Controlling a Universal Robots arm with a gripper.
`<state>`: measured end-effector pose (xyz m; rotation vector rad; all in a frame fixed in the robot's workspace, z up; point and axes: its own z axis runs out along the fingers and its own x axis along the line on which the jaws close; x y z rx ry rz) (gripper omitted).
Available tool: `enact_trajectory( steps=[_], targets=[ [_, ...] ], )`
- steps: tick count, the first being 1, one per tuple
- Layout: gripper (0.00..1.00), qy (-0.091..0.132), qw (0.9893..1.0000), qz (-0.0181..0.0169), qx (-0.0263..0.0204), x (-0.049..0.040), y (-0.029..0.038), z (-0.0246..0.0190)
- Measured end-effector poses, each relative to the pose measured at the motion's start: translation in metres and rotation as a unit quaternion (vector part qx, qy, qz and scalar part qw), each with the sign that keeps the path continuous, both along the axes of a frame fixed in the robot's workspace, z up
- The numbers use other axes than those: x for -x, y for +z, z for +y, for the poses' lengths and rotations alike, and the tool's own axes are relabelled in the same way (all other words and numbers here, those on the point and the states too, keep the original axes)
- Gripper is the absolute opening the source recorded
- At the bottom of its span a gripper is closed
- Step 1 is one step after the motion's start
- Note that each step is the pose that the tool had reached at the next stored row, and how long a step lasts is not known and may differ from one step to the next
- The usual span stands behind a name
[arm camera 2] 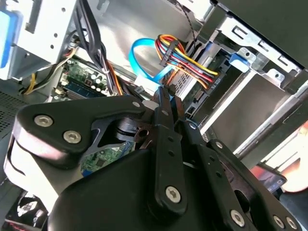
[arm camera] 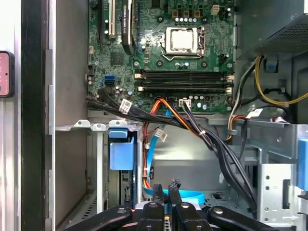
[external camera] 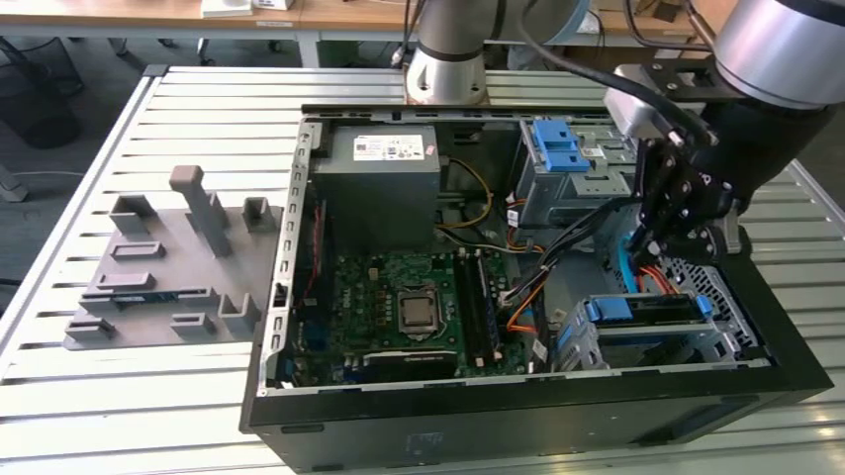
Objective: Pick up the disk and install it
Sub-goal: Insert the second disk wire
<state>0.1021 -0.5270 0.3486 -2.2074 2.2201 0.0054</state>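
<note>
The gripper (arm camera: 166, 186) hangs low inside the open computer case (external camera: 528, 411), its black fingers (arm camera: 158, 190) drawn in narrow with barely a slit between the tips and nothing visibly caught between them; the second wrist view shows the same two fingers (arm camera 2: 164, 103) lying almost side by side. In the exterior view the arm (external camera: 779, 49) comes in from the exterior view's right and bends down steeply, so the gripper (external camera: 656, 247) points into the case over the drive bay. Just under the fingertips a flat blue cable (arm camera: 185, 196) curves across the case floor, and a bundle of red, orange and yellow wires (arm camera 2: 185, 60) runs past. Just beside the gripper the disk (external camera: 640, 309) sits in the metal drive cage (external camera: 719, 341) at the case's front corner, standing on its edge, its bright blue carrier end facing the case interior; in the first wrist view that blue end (arm camera: 121, 151) shows between the cage rails. Farther on lies the green motherboard (arm camera: 183, 67), and beyond it the grey power-supply box (external camera: 383, 173).
</note>
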Motion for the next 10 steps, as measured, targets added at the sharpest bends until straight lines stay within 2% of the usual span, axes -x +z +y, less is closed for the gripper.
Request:
enact_trajectory(
  steps=[3,5,10],
  targets=[
    [0.16,0.0,1.0,0.0,-0.0004,0.0,-0.0053,-0.0063],
    [0.16,0.0,1.0,0.0,-0.002,0.0,-0.0079,-0.0124],
    [0.16,0.0,1.0,0.0,-0.0022,0.0001,-0.0099,-0.0136]
  ],
)
